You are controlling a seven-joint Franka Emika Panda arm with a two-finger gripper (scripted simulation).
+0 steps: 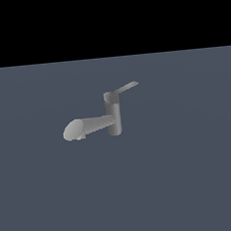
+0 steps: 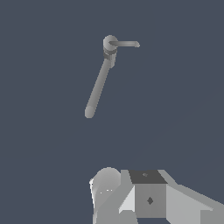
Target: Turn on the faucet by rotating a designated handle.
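Nearest the wrist camera, the gripper (image 2: 131,210) is showing only as blocky pale and dark grey housing with a rounded light-grey cylinder beside it; its fingertips are lying out of frame, so whether they are apart or together cannot be told. It is not appearing in the exterior view at all. Well apart from it, the faucet (image 1: 112,117) is standing alone on the flat, matte blue-grey floor (image 1: 194,180), touching nothing else. Its short upright post is looking like smooth, faceted grey metal, a plain cylinder. From low on the post, the thick spout (image 1: 86,127) is sticking out toward the exterior view's left, ending in a rounded, paler tip. A darker cap is sitting atop the post, and from it the handle (image 1: 126,88) is projecting toward the exterior view's right and slightly upward, a thin, flat, light-grey bar, much slimmer than the spout. In the wrist view the handle (image 2: 126,43) and spout are pointing in clearly different directions from the cap.
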